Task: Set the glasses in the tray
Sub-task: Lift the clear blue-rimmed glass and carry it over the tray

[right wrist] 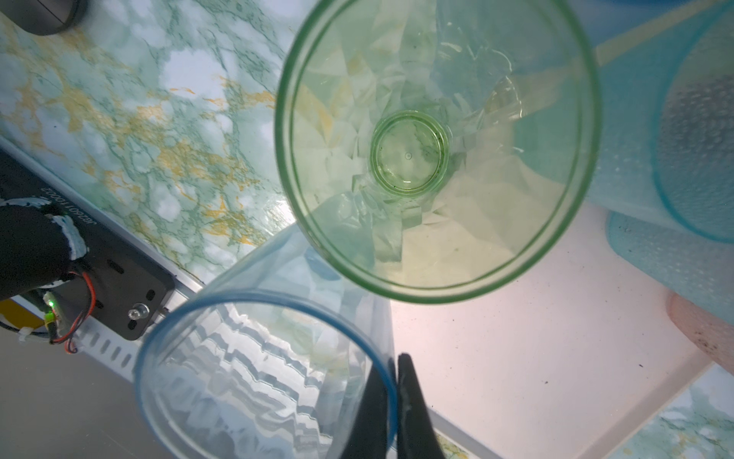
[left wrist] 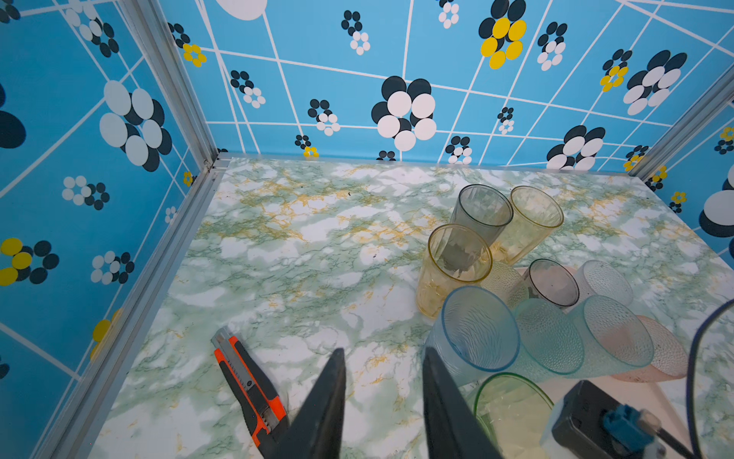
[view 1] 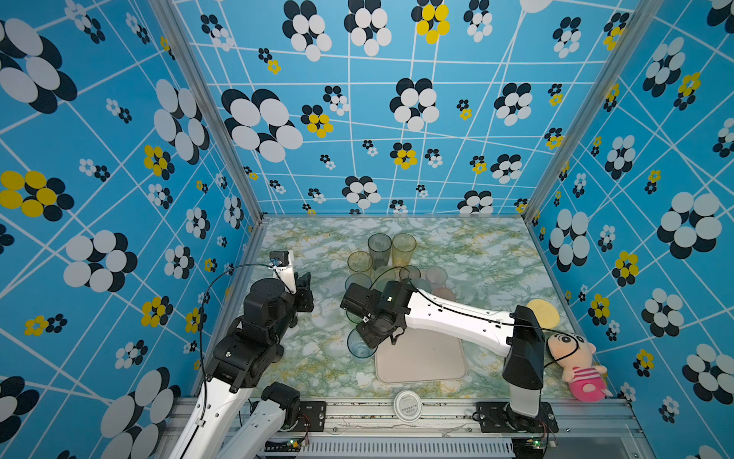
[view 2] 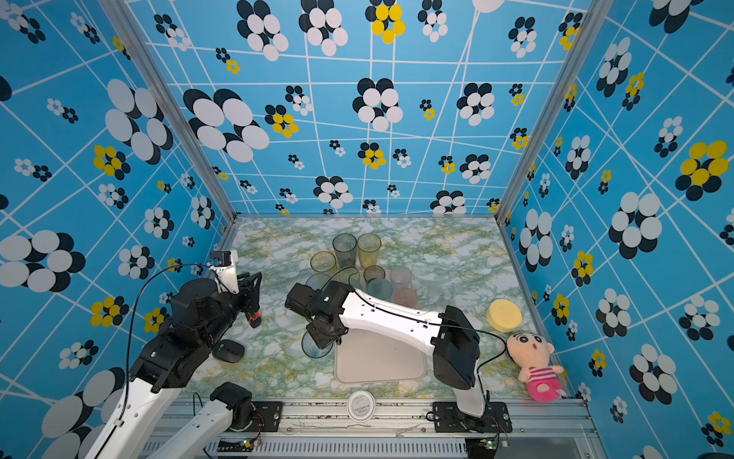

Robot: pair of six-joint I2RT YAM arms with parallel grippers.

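The right pincer (right wrist: 394, 363) is clenched on the thin rim of a clear, blue-tinted faceted tumbler (right wrist: 246, 377), one finger inside and one outside. The tumbler's mouth faces up with its long axis near vertical, at the left edge of the smooth cream tray (view 1: 421, 365). The left pincer (left wrist: 384, 351) is released and empty above the marbled table (left wrist: 298, 258). Other translucent glasses (view 1: 391, 254), faceted or dimpled, cluster at the tray's far end
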